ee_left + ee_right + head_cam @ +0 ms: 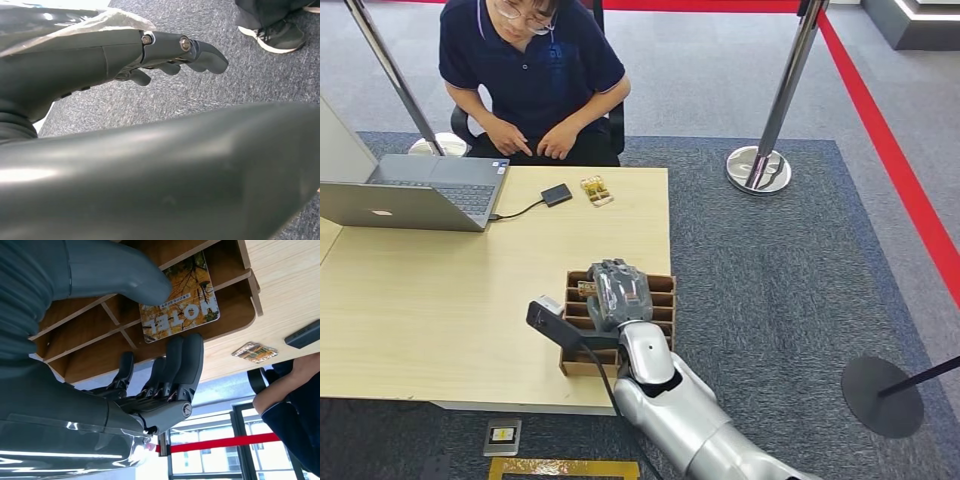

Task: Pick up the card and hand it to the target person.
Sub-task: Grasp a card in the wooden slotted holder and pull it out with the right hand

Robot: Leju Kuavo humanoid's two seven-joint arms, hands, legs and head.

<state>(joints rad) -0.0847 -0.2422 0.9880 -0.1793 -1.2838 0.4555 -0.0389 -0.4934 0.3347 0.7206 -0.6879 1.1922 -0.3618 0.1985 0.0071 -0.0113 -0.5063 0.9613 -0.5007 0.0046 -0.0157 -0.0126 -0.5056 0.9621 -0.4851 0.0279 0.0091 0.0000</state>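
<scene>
The head view looks down from high onto the worktop [433,300]. The right wrist view sits close over the same wooden tray [663,300] [234,320]. The left wrist view faces carpet [226,85].

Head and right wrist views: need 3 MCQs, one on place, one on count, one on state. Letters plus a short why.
1. Where is the right hand?
A. over the wooden rack
B. on the laptop
C. at the person

2. How many laptops stand on the table?
A. none
B. one
C. three

3. How does the HOTEL card lie?
A. lifted clear in the right hand
B. in a compartment of the rack, thumb and fingers on either side of it
C. in the person's hands

Key: 1 A, the head view shows the hand above the rack at the table's near right corner. 2 B, a single grey laptop sits at the far left. 3 B, the right wrist view shows the card in the rack with the hand spread around it, not clearly gripping.
</scene>
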